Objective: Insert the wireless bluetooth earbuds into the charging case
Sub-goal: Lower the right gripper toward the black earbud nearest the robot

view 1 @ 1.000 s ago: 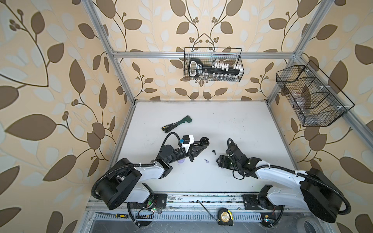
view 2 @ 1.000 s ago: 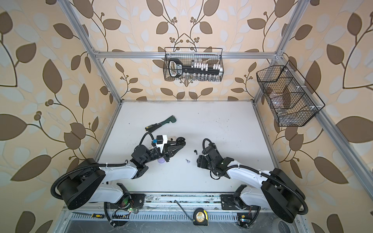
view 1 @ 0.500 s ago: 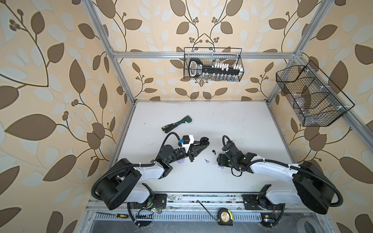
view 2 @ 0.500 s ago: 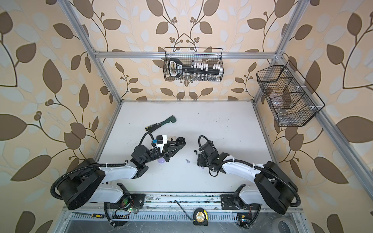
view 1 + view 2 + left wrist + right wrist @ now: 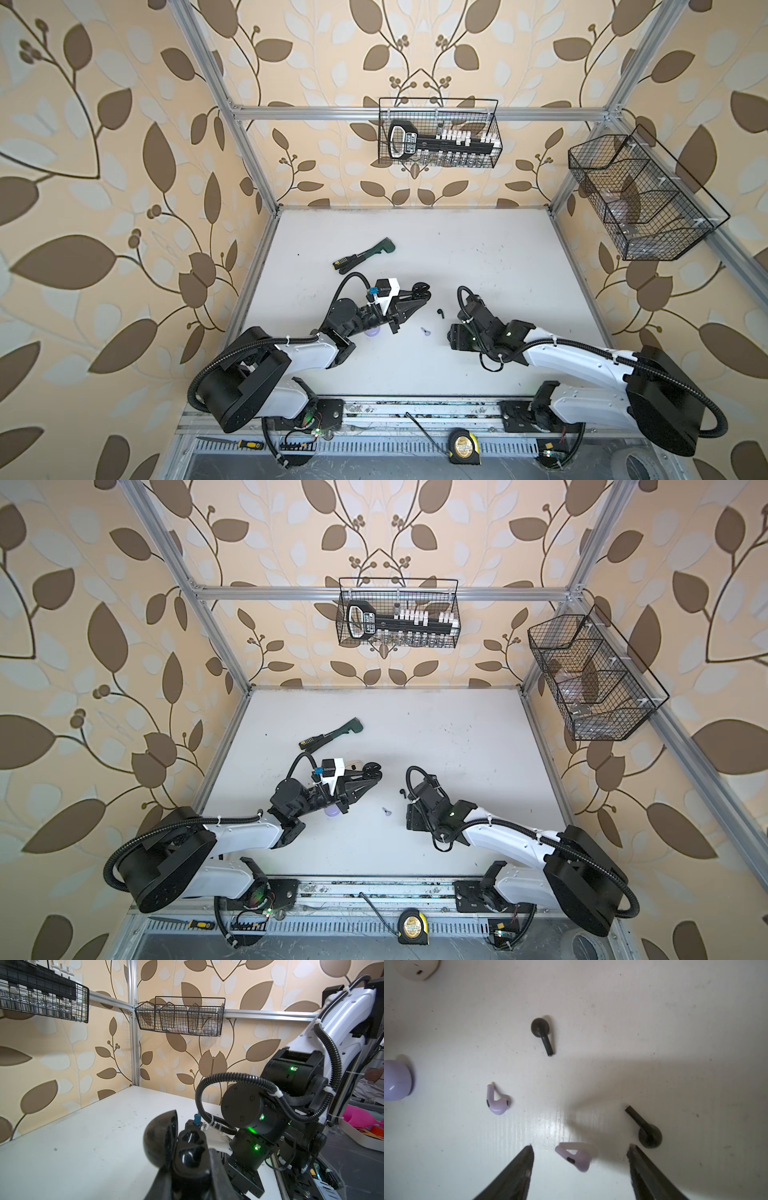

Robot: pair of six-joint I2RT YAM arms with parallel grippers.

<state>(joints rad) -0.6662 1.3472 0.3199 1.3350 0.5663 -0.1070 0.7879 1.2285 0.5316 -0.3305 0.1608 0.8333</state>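
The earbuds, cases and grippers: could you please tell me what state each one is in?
black case: lid open, held.
left gripper: shut on black case.
right gripper: open, nothing held.
lilac earbud: loose on table, between open jaws.
other lilac earbud: loose on table.
black earbuds: both loose on table.
lilac case: closed.
white case: cropped, unclear.

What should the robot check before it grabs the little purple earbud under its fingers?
1. Right gripper fingers open: ok.
2. Lilac earbud between those fingers: ok.
3. Nearest black earbud clear of the fingers: not ok, it lies right beside one.
4. Left gripper shut on the black case: ok.
5. Case lid open: ok.
6. Fingers low enough to pinch: cannot tell.
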